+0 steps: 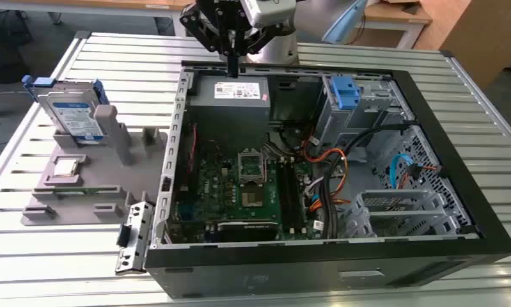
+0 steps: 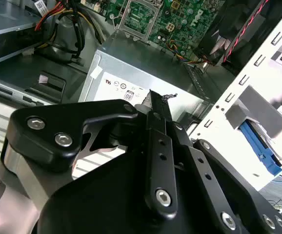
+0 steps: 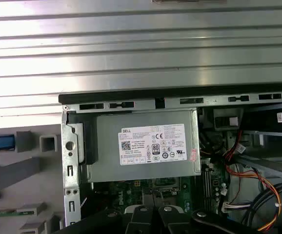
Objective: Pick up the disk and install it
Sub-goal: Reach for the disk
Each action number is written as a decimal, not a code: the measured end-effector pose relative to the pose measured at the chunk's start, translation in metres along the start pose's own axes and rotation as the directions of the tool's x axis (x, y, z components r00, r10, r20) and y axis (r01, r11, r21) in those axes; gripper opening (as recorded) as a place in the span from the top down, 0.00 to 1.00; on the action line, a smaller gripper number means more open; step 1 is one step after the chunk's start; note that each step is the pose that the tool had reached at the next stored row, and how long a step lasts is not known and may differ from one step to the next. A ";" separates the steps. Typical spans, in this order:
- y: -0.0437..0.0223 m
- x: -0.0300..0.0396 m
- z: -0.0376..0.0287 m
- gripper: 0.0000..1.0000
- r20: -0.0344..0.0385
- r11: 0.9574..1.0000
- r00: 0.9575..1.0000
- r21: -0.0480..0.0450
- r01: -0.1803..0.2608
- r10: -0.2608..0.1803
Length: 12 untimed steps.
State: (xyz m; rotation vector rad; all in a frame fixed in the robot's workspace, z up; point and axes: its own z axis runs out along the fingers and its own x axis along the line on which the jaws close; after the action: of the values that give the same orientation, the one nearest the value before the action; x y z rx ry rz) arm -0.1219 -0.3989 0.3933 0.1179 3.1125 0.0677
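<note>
Bright, even overhead light here, and the slatted table [image 3: 141, 44] beyond the pincer [image 1: 231, 67] is blazing white in the first wrist view, its ridges still showing as dark lines. Right below the pincer the grey box [image 3: 146, 146] catches a soft sheen, while deeper in the computer case [image 1: 323, 262] the circuit board [image 1: 221, 185] sits in dull shade. In the second wrist view the white frame [image 2: 258, 83] beside the pincer burns out.

Disk [image 1: 70, 116]: silver metal; frame [image 1: 40, 82]: blue plastic. Table [image 1: 59, 281]: ribbed matt metal.
</note>
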 end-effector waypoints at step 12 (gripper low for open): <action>0.0000 0.0000 0.0000 0.90 0.000 1.000 1.000 0.000 0.000 0.000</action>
State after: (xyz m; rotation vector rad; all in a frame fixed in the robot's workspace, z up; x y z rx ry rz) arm -0.1220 -0.3989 0.3933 0.1180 3.1125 0.0676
